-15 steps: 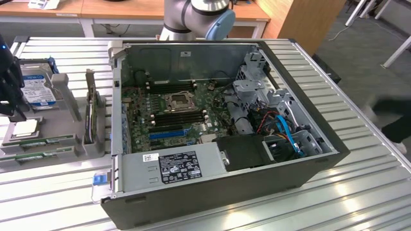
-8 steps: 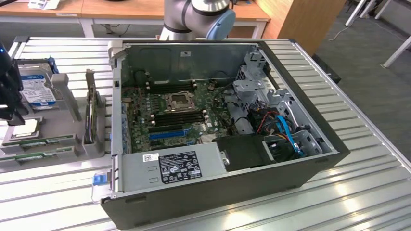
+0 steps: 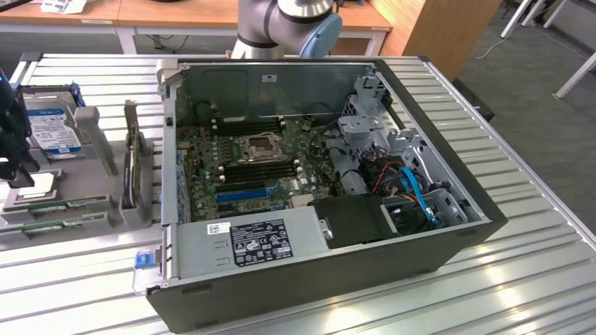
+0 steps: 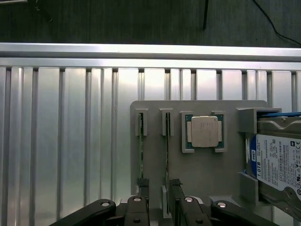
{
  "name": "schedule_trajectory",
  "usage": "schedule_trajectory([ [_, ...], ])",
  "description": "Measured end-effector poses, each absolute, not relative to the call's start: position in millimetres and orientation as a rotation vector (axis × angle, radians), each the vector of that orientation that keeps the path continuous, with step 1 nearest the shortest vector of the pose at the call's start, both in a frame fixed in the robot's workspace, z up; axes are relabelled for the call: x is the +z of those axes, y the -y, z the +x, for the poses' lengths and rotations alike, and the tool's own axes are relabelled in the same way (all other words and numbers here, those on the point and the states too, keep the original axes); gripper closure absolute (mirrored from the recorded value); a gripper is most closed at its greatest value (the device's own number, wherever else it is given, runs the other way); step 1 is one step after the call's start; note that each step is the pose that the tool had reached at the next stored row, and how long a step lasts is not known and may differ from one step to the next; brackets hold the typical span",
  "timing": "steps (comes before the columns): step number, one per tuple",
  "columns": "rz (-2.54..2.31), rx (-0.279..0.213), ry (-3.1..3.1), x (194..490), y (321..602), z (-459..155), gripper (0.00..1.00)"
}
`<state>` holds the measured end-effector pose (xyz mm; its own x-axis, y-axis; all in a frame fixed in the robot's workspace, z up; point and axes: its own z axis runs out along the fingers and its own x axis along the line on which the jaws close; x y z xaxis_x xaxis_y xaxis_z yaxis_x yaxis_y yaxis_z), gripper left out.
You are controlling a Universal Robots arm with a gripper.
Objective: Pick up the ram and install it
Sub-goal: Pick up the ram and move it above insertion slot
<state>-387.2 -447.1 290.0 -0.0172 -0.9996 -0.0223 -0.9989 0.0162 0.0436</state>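
Over the tray I was: my black two-finger gripper (image 4: 159, 184) hung above the flat grey plastic parts tray (image 4: 197, 174), jaws spread wide and gripping nothing; right there, edge-up in its slot, stood the long thin green ram stick (image 4: 167, 150), its near end running into the gap between my fingers (image 4: 175, 188), though whether either one touched it I could not tell; a second green memory stick (image 4: 140, 150) stood parallel just beside it, lined up with my other finger; next along the tray sat the square silver processor chip (image 4: 203, 132), and beyond that the silver hard drive with a blue-white label (image 4: 277, 165); the tray rested on the ribbed aluminium table (image 4: 70, 141); in the exterior view it lay at the exterior view's left of the open black computer case (image 3: 373, 279), where the green motherboard (image 3: 251, 157) showed its dark memory slots (image 3: 256, 169) beside the processor socket (image 3: 258, 146); my grey-and-blue arm (image 3: 279, 24) stood past the far side of the case.
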Motion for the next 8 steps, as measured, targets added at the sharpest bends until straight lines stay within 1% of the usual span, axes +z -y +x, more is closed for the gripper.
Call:
schedule_trajectory([
  [8,2.192,-0.073,2.229,287.4,447.3,-387.3,0.69],
])
